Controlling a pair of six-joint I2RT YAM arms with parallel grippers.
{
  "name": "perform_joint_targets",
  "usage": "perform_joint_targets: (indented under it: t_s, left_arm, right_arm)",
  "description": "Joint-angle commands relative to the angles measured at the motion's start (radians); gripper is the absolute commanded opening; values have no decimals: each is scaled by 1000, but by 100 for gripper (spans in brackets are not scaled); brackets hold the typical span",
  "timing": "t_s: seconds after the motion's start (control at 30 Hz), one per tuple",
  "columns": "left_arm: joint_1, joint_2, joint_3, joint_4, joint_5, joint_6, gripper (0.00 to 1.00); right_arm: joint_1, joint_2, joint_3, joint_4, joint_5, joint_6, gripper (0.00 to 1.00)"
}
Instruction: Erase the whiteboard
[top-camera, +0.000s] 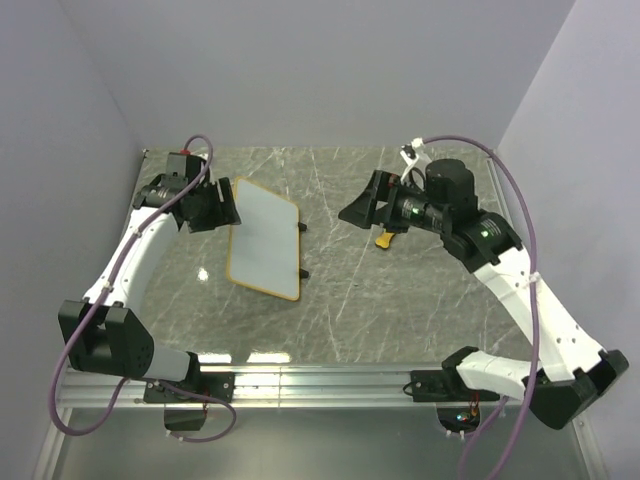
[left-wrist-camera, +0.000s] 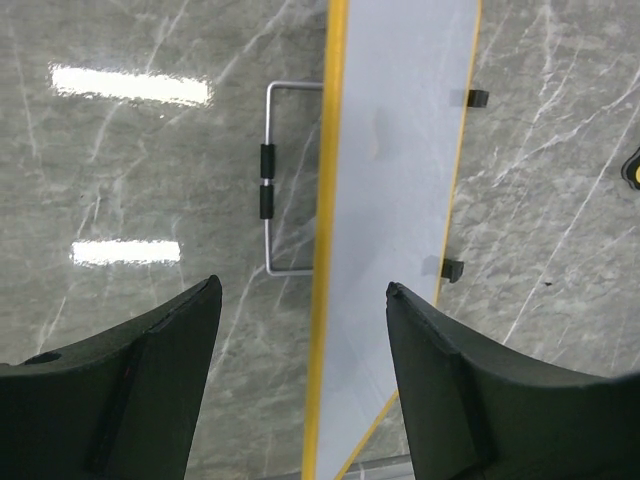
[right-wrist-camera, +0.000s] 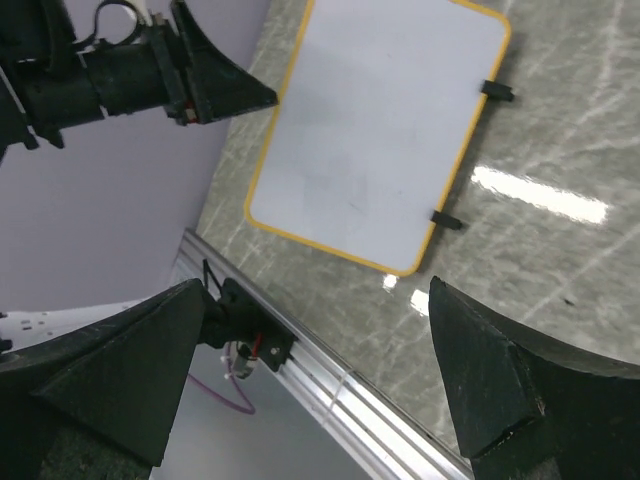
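The whiteboard (top-camera: 265, 240) looks light, stiff, probably slick; grip its ten o'clock frame edge, straddled by the unclenched left gripper (left-wrist-camera: 302, 288); right gripper (right-wrist-camera: 318, 290) gapes empty

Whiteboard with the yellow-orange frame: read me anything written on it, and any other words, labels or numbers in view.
No readable text anywhere in these views.
Small white rectangular whiteboard with a yellow-orange frame: blank, only faint smudges, no characters.
Grey marble-patterned tabletop: no print or label.

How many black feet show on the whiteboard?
2, both on the right edge of the whiteboard in the top view: a far foot and a near foot. More could hide underneath.
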Motion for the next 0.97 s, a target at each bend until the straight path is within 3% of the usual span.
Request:
perform_joint_targets:
  t_s: [0.0, 0.47, 0.93]
  left_arm:
    - [19, -59, -15, 6, -32, 24, 72]
    - [79, -214, -125, 40, -110, 25, 70]
    - [90, -274, -173, 42, -110, 19, 69]
  right_arm:
    - [-3, -81, -46, -33, 47, -42, 100]
    - [-5, -212, -190, 29, 150, 1, 100]
    - [-5, -195, -193, 46, 196, 20, 100]
